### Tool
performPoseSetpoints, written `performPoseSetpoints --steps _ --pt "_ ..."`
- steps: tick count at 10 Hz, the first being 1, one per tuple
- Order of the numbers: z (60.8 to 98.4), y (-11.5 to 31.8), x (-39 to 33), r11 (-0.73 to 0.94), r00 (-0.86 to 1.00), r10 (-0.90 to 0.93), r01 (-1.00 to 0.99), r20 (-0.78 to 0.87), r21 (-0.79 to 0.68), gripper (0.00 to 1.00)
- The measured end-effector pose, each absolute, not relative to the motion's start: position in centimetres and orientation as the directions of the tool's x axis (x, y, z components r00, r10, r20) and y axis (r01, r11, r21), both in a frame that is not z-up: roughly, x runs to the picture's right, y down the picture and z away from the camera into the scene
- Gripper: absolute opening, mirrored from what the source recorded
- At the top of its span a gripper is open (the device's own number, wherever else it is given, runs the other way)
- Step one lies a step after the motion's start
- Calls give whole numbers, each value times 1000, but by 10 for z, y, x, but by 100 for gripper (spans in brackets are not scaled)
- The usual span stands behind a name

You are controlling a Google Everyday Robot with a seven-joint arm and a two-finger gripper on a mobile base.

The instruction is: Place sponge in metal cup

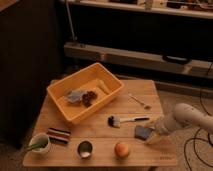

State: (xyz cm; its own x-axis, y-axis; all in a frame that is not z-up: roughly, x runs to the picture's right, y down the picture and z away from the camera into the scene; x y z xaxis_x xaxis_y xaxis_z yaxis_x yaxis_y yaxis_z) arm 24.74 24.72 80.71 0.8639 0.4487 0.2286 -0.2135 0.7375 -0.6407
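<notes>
The blue-grey sponge (142, 132) lies on the wooden table (100, 131) at the right front, just right of the orange fruit (121, 149). The metal cup (84, 148) stands near the front edge, left of the orange. My gripper (153, 134) reaches in from the right on a white arm and sits right at the sponge's right side, touching or nearly touching it.
A yellow bin (86, 92) with small items sits at the back left. A brush (122, 120) lies mid-table and a fork (139, 101) further back. A striped block (59, 135) and a white-green cup (39, 143) stand at the front left.
</notes>
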Motion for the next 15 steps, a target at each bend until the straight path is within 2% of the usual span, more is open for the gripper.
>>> performPoseSetpoints --steps 4,6,8,10,15 --pt "794 231 252 722 829 505 -254 240 -644 11" --pt "768 202 252 731 816 522 -278 248 -624 0" --pt "735 171 241 741 812 518 -270 267 -615 0" --pt "695 144 200 753 813 491 -214 314 -623 0" --pt "623 148 57 752 760 442 -22 478 -659 0"
